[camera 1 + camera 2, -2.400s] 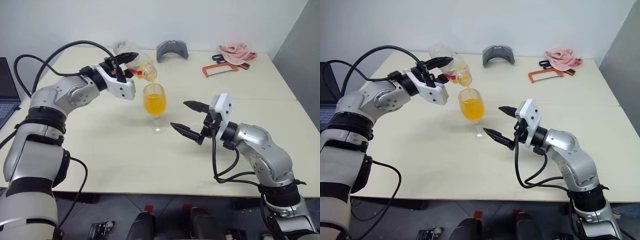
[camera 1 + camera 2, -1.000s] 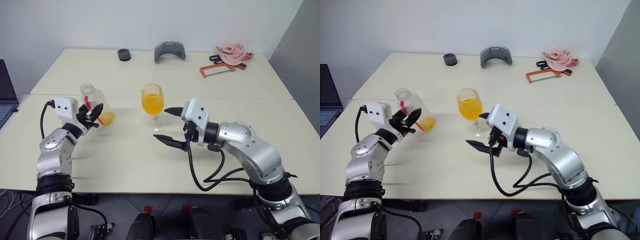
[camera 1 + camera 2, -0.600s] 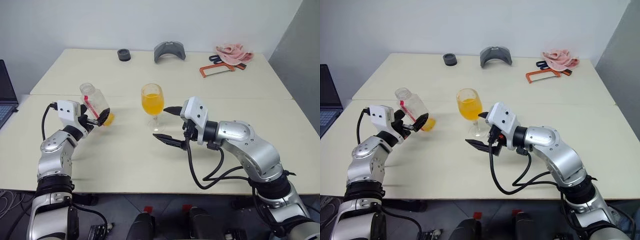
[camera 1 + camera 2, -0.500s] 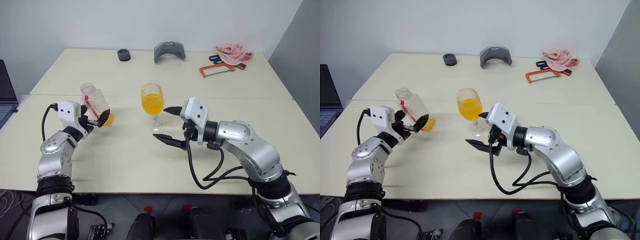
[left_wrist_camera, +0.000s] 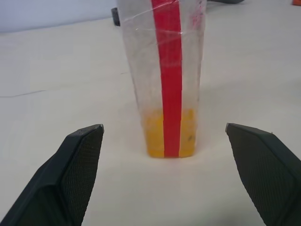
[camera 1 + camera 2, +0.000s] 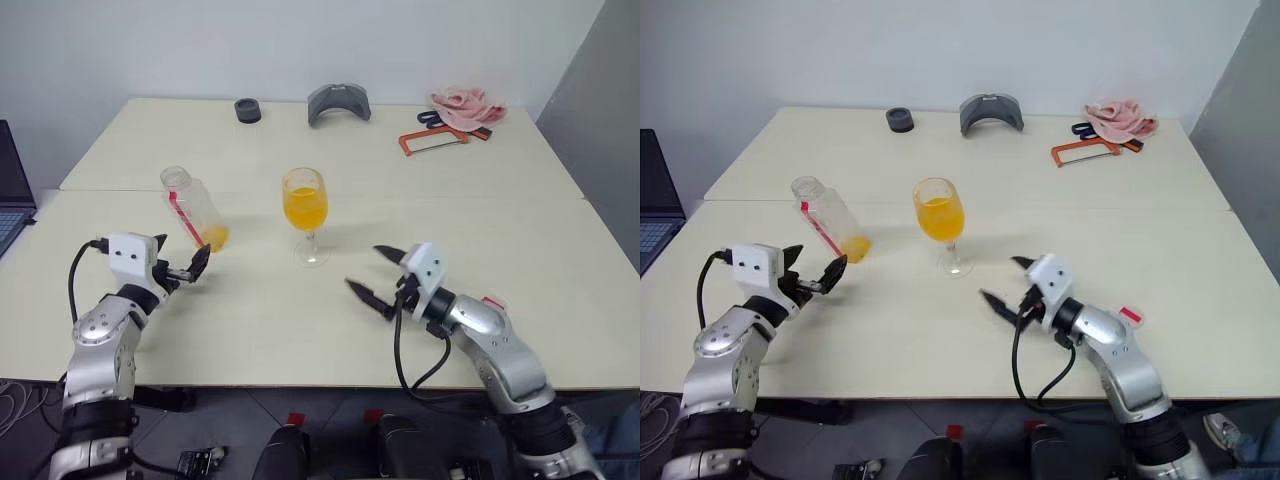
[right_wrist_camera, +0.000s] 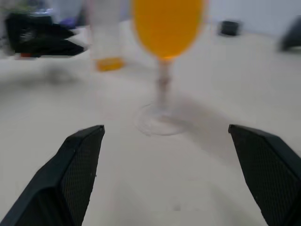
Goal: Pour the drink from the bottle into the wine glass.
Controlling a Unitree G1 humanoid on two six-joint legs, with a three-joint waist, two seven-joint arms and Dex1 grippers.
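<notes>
The wine glass (image 6: 306, 204) stands mid-table, its bowl mostly full of the orange drink (image 6: 305, 208). To its left the clear bottle (image 6: 194, 208) with a red stripe stands on the table by itself, uncapped, with a little drink (image 5: 171, 134) left at the bottom. My left gripper (image 6: 183, 252) is open just in front of the bottle, a finger (image 5: 77, 162) on each side and neither touching it. My right gripper (image 6: 364, 267) is open and empty, low over the table in front of and right of the glass, whose foot (image 7: 160, 123) lies ahead of it.
Along the far edge sit a small black round object (image 6: 247, 108), a grey curved piece (image 6: 340, 100), an orange-framed saw (image 6: 440, 138) and a pink cloth (image 6: 468, 103). A laptop (image 6: 10, 185) shows at the left edge. A seam runs across the table behind the glass.
The left gripper has opened, let go of the bottle and pulled back; the bottle now stands alone. The right gripper has dropped lower.
</notes>
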